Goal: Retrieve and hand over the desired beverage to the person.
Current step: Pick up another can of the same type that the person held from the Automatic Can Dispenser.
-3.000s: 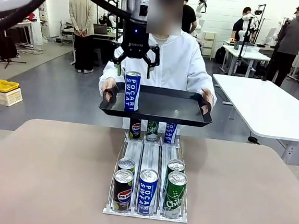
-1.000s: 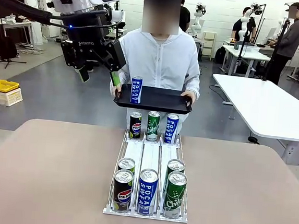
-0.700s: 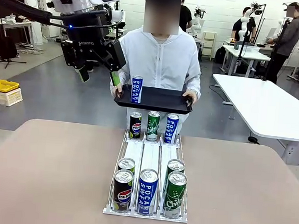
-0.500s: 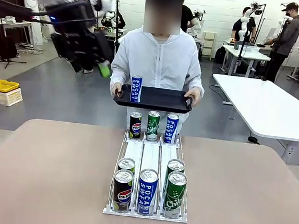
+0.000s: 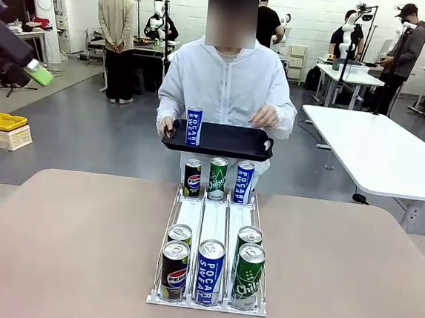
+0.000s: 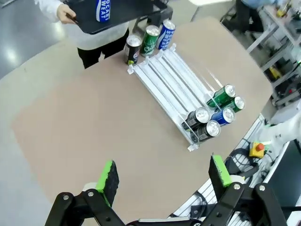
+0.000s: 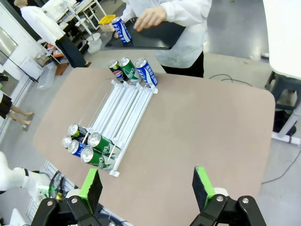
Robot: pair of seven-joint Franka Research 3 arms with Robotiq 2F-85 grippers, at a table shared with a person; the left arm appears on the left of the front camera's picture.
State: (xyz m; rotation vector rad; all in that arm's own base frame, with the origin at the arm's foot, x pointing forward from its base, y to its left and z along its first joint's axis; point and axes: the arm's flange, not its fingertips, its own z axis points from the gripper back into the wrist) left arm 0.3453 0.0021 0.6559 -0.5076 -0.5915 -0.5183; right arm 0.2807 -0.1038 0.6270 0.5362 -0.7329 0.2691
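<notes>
Since the left gripper (image 6: 163, 174) was last seen hanging just beside the left end of the black tray (image 5: 229, 140), it has been drawn well away to the upper left edge of the front view. Its green-padded fingers are spread wide, and nothing is held between them. The blue Pocari Sweat can (image 5: 193, 126) has been left standing upright on the left part of the tray, which is carried close to the body of the person (image 5: 226, 86) at the far side of the table (image 5: 70, 251). One change is also to be noted on the person's side: the hand (image 5: 264, 117) that gripped the tray's right end has been lifted and is now held just above the tray, while the other end is still gripped. The right gripper (image 7: 146, 184) is kept high over the table with its fingers likewise apart and empty. The rack (image 5: 215, 219) of remaining cans stands untouched on the table. From all this the handover is judged to be done, with only the retreat of the left arm left to be finished.
</notes>
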